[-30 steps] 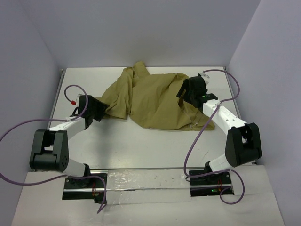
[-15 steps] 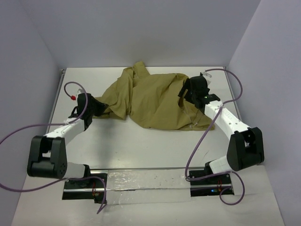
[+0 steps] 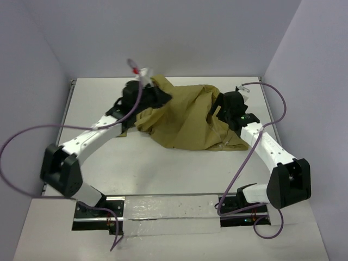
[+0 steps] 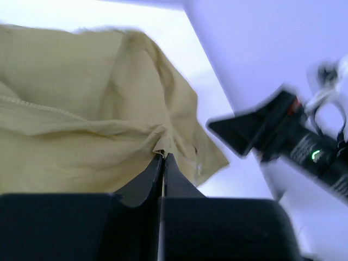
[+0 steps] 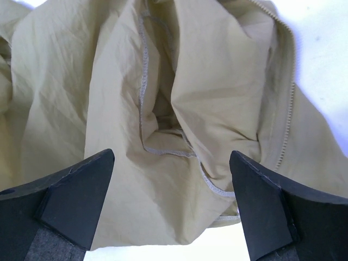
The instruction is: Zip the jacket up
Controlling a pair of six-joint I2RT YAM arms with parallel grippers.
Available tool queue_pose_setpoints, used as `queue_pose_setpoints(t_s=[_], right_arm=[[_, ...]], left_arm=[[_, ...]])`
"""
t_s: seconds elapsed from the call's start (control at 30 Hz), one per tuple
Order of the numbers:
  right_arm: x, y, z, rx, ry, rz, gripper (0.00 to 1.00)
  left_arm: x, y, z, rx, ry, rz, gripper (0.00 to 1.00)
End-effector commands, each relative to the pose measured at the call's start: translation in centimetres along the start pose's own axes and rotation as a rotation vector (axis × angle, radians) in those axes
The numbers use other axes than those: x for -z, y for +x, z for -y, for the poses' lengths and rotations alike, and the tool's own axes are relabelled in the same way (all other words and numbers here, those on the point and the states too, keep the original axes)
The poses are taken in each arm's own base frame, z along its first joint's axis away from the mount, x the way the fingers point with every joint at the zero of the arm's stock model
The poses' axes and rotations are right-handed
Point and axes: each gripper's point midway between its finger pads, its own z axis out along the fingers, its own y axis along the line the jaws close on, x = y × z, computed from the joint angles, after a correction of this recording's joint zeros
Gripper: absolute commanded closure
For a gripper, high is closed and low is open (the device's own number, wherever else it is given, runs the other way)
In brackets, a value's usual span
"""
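Observation:
The khaki jacket [image 3: 185, 117] lies crumpled at the back middle of the white table [image 3: 163, 163]. My left gripper [image 3: 157, 93] is shut on a pinch of the jacket's cloth [image 4: 162, 145] and holds that fold raised over the garment's left part. My right gripper [image 3: 217, 109] hovers over the jacket's right side, wide open and empty; in the right wrist view its fingers [image 5: 76, 190] straddle folds with a stitched hem [image 5: 174, 152] and a zipper track [image 5: 288, 119] at the right.
Grey-lilac walls [image 3: 32, 65] close in the table on three sides. Purple cables [image 3: 32, 136] loop from both arms. The right arm [image 4: 304, 147] shows blurred in the left wrist view.
My left arm has swung from the table's left side up and right toward the back, carrying the jacket's left edge with it and folding it over. The right gripper shifted slightly.

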Motion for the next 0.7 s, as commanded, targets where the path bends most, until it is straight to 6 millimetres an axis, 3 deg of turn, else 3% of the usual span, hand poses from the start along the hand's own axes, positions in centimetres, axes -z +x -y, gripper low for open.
queue_pose_setpoints(t_s=[0.0,0.03,0.07,0.1,0.27,0.37,0.43,0.5,0.57,0.67], right_arm=[[1.3,-1.8,1.2,-0.009,0.052,0.076,0.05],[1.5,-1.9,1.4,-0.009,0.054,0.081,0.05],[1.6,-2.0,1.6,-0.006,0.062,0.087,0.05],[1.7,-2.2,2.0,0.004,0.073,0.099,0.05],[2.3,-3.3,2.4,0.043,0.100,0.127,0.05],[2.4,-2.9,1.1,0.101,0.058,0.108,0.07],[2.8,-2.7,-1.1,0.200,0.041,0.118,0.09],[3.4,-1.1,-3.7,0.320,0.024,0.100,0.09],[3.3,0.7,-5.2,0.407,0.023,0.050,0.09],[2.7,4.2,-7.0,0.416,-0.111,-0.049,0.11]], left_arm=[[-3.5,9.7,1.4,-0.201,-0.022,-0.348,0.55],[-3.6,10.2,1.3,-0.197,-0.026,-0.361,0.42],[-3.5,10.6,1.6,-0.191,-0.016,-0.369,0.17],[-3.0,10.6,1.9,-0.183,-0.004,-0.365,0.03],[0.1,8.1,1.9,-0.177,-0.037,-0.267,0.01],[1.6,6.9,0.9,-0.141,-0.073,-0.207,0.05],[2.0,6.8,-0.6,-0.087,-0.129,-0.178,0.10],[2.1,6.5,-3.0,0.006,-0.243,-0.134,0.14],[2.9,7.1,-7.0,0.120,-0.374,-0.121,0.14],[4.6,7.1,-8.8,0.220,-0.420,-0.041,0.13]])
